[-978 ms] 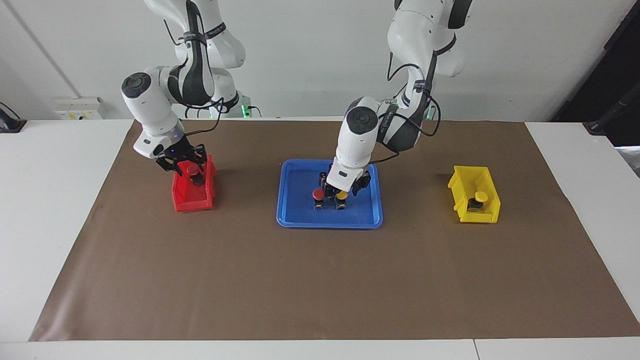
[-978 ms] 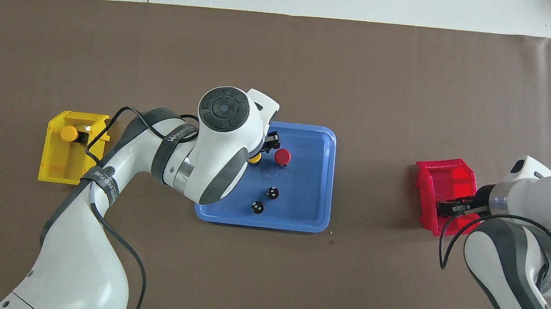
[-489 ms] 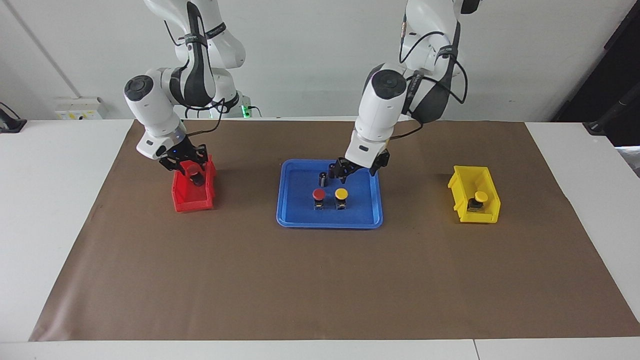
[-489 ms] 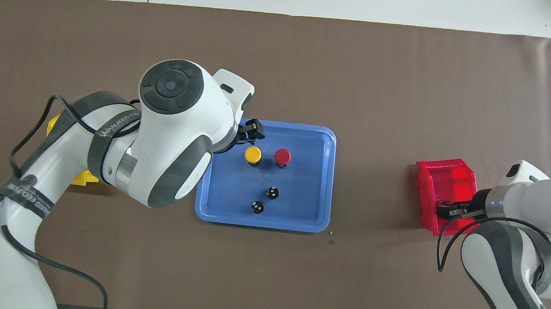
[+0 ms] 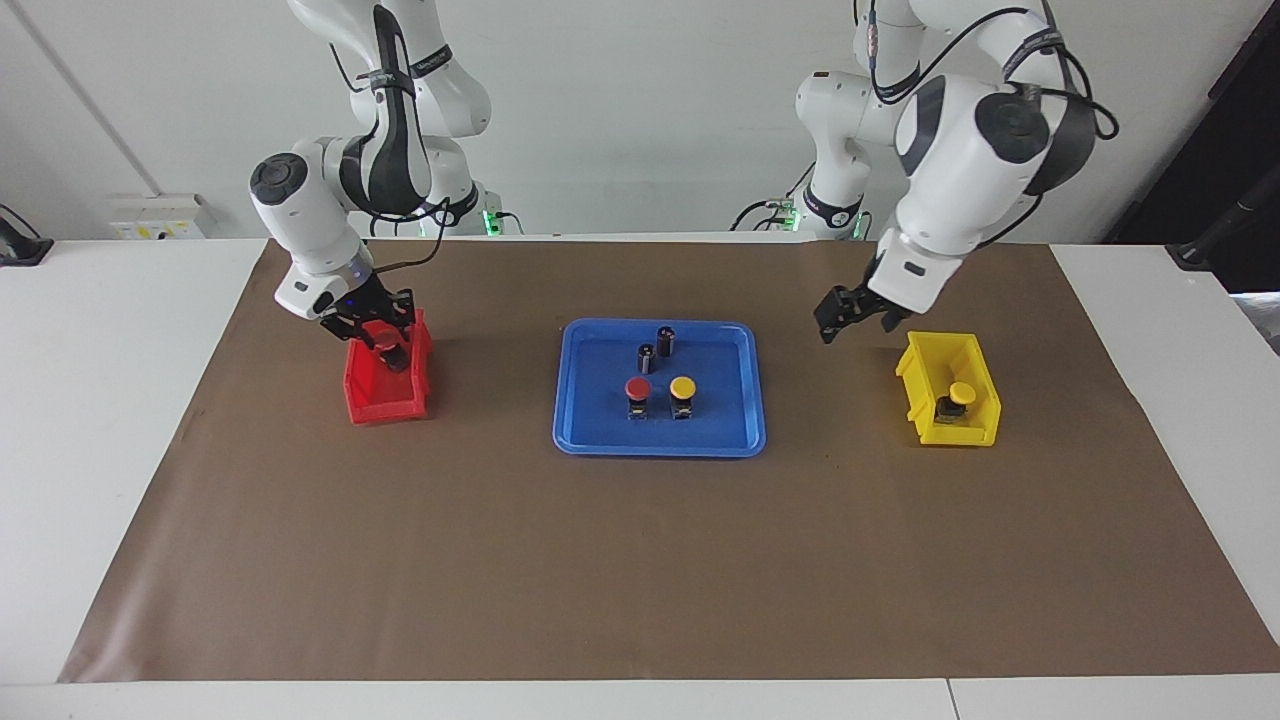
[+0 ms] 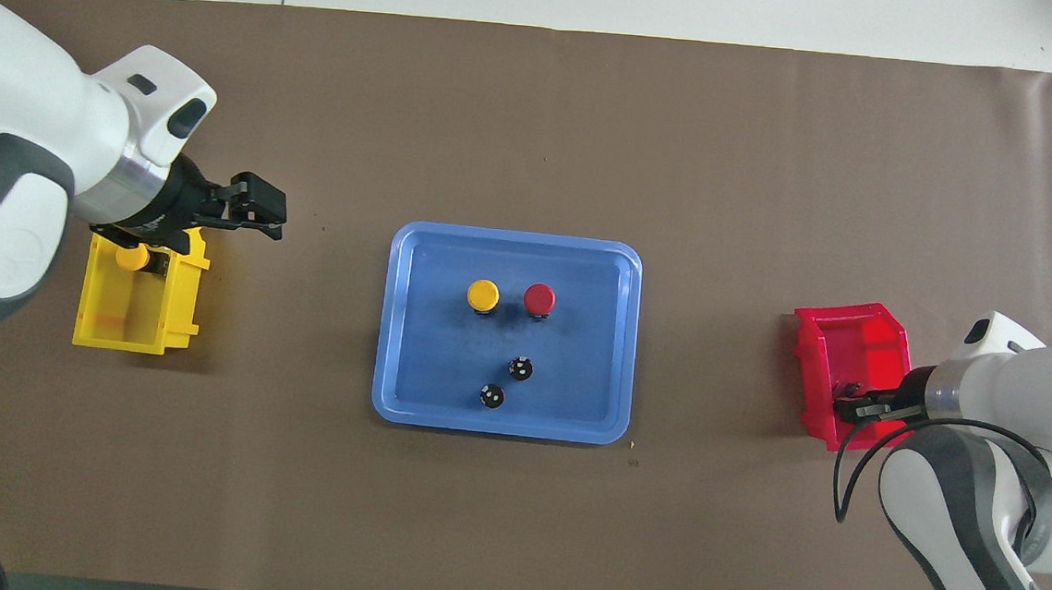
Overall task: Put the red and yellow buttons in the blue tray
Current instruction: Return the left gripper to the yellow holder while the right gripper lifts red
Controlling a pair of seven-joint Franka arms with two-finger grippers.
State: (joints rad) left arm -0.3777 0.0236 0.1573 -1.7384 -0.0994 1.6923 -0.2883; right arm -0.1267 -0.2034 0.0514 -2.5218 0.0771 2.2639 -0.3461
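The blue tray (image 5: 580, 440) lies mid-table and also shows in the overhead view (image 6: 394, 323). In it stand one red button (image 5: 637, 388) (image 6: 540, 299) and one yellow button (image 5: 683, 387) (image 6: 482, 294), side by side. A second yellow button (image 5: 960, 393) (image 6: 131, 256) sits in the yellow bin (image 5: 925, 430). My right gripper (image 5: 378, 332) (image 6: 847, 403) is closing on the second red button (image 5: 384, 341), low over the red bin (image 5: 385, 405). My left gripper (image 5: 858, 322) (image 6: 265, 210) is open and empty, in the air beside the yellow bin.
Two dark capless cylinders (image 5: 647, 358) (image 5: 666, 340) stand in the tray, nearer to the robots than the two buttons. The yellow bin (image 6: 137, 323) is at the left arm's end and the red bin (image 6: 856, 341) at the right arm's end. A brown mat covers the table.
My left gripper let go of the yellow button in the tray, rose and swung to the yellow bin. My right gripper stayed low over the red button.
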